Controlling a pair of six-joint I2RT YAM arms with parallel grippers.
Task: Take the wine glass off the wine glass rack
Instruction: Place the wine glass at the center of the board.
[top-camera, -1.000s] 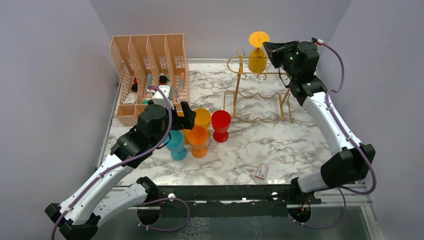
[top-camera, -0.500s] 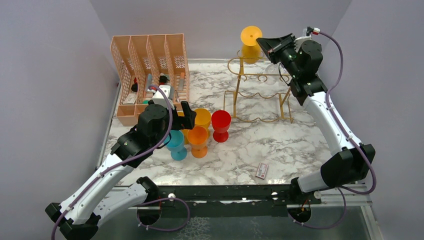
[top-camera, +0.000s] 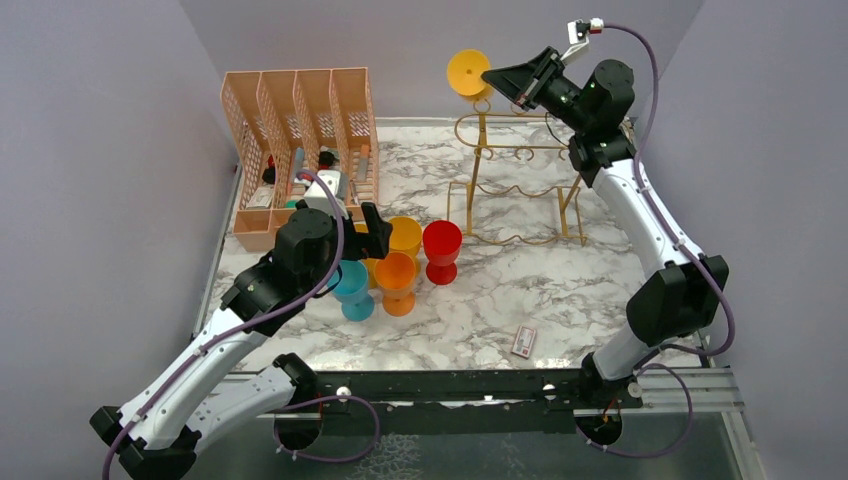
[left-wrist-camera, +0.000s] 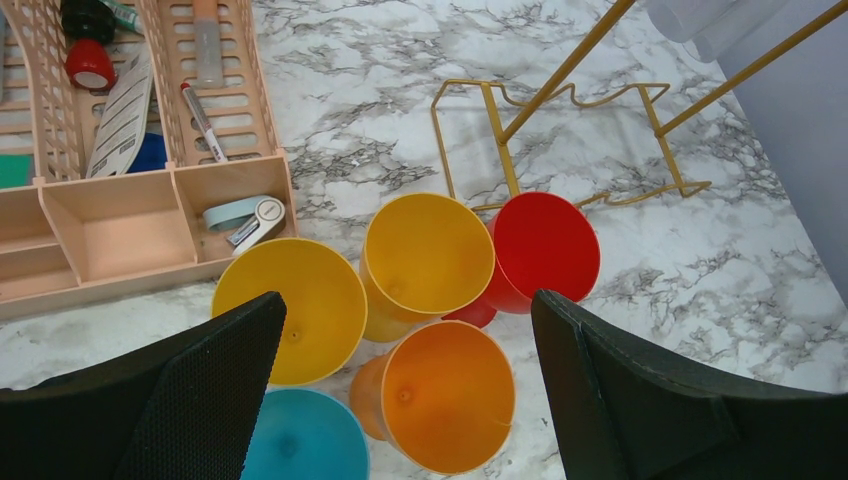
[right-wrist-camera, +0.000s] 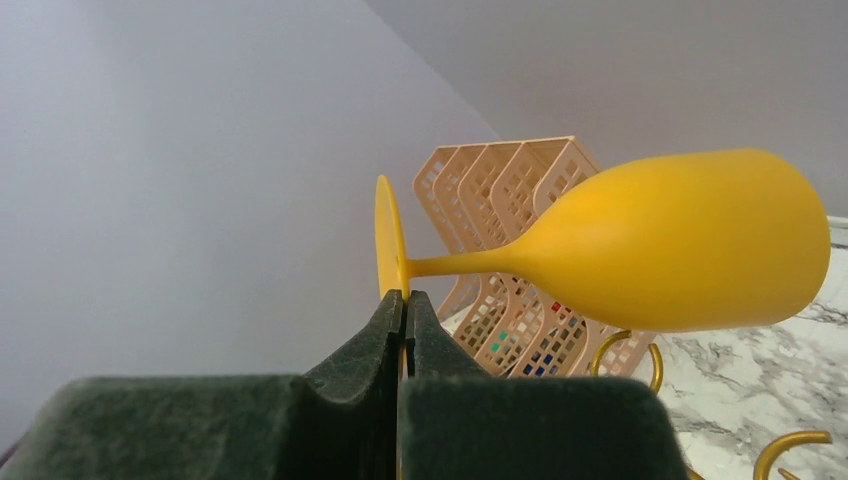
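The yellow wine glass (right-wrist-camera: 690, 240) lies on its side in the air, its round foot (top-camera: 468, 73) pinched edge-on in my right gripper (top-camera: 492, 78), which is shut on it (right-wrist-camera: 404, 297). It hangs above the left end of the gold wire wine glass rack (top-camera: 515, 190), apart from the top rail. Two curled hooks of the rack (right-wrist-camera: 622, 345) show below the bowl. My left gripper (top-camera: 378, 232) is open (left-wrist-camera: 407, 300) over a cluster of cups, holding nothing.
Blue (top-camera: 352, 285), orange (top-camera: 396, 278), yellow (top-camera: 405, 236) and red (top-camera: 442, 248) cups stand close together left of the rack. The peach file organiser (top-camera: 300, 150) stands at the back left. A small card (top-camera: 524, 341) lies near the front edge.
My right gripper has risen and swung left, carrying the yellow wine glass up from the rack's top rail and tipping it sideways. The left arm has not moved.
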